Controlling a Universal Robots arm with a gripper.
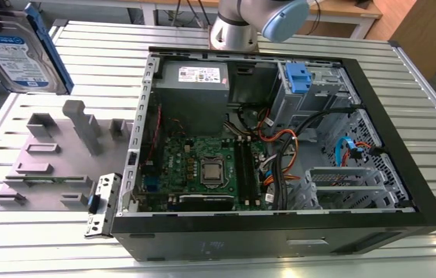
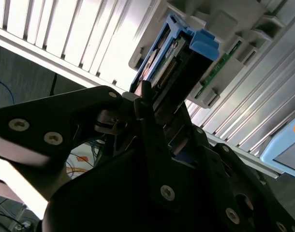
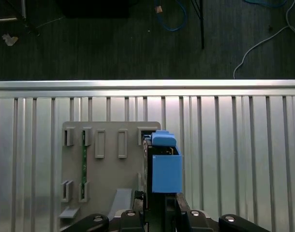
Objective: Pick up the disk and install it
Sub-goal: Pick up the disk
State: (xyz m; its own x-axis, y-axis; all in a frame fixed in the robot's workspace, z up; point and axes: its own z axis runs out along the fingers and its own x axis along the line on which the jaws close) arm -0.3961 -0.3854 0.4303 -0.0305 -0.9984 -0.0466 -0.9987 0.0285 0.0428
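Up at the exterior view's left, toward the table's far edge: the disk [image 1: 17,49], label face showing, blue carrier down one long side, raised clear of the slatted aluminium table [image 1: 86,40]. Well apart from the computer case [image 1: 280,243].

In both wrist views, the disk [image 3: 164,169] [image 2: 169,67] edge-on, clamped in the gripper [image 3: 159,208] [image 2: 169,130]. Jaws closed in on it from both sides, no slack visible; black fingers [image 2: 147,121] flat against the drive body. Blue carrier end pointing away from the gripper.

Below the disk in the first wrist view: grey fixture plate [image 3: 109,169] with upright slots and holders, lying on the table [image 3: 234,154]. Disk hanging over the plate's edge, beside one slot. Contact with the plate: cannot tell from there. Same plate [image 1: 55,159] in the exterior view, just beside the case's left wall, nearer than the disk.

Case open, lying on its side, across the exterior view's middle and right. Inside: green motherboard [image 1: 202,168] toward the left; grey power supply [image 1: 195,87] at the far-left corner; blue bracket [image 1: 298,78] in the drive cage at the far right; orange and black cables [image 1: 280,139] between board and cage.

Arm's silver and pale-blue joint [image 1: 241,26] beyond the case's far wall. Past the table edge in the first wrist view: dark floor with loose cables [image 3: 171,19].
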